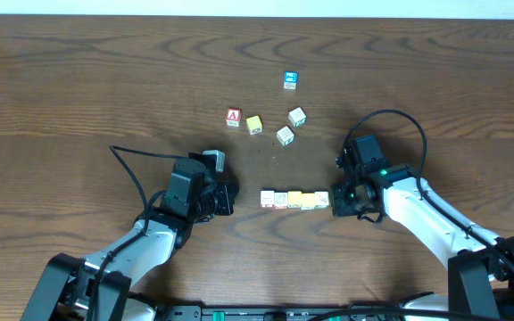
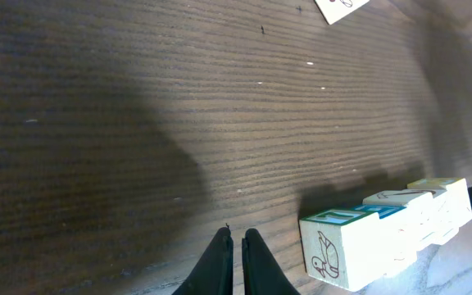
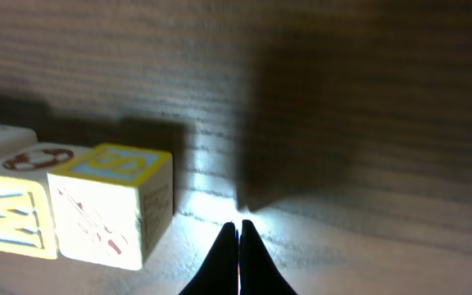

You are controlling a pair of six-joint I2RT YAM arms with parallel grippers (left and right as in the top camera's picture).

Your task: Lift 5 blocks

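Observation:
Five small blocks point(image 1: 294, 199) lie in a tight left-to-right row on the wooden table, whitish at both ends and yellow in between. My left gripper point(image 1: 229, 198) sits a short gap left of the row, shut on nothing. In the left wrist view its tips point(image 2: 236, 239) rest low over the table, and the row's end block point(image 2: 338, 250) with a bird drawing is to their right. My right gripper point(image 1: 334, 201) is just off the row's right end, also shut and empty. The right wrist view has its tips point(image 3: 240, 227) beside the yellow-topped end block point(image 3: 113, 205).
Farther back lie loose cubes: a blue-faced one point(image 1: 290, 80), a red one marked "A" point(image 1: 233, 117), a yellow one point(image 1: 254, 125) and two whitish ones point(image 1: 296, 117) point(image 1: 285, 135). Black cables loop behind each arm.

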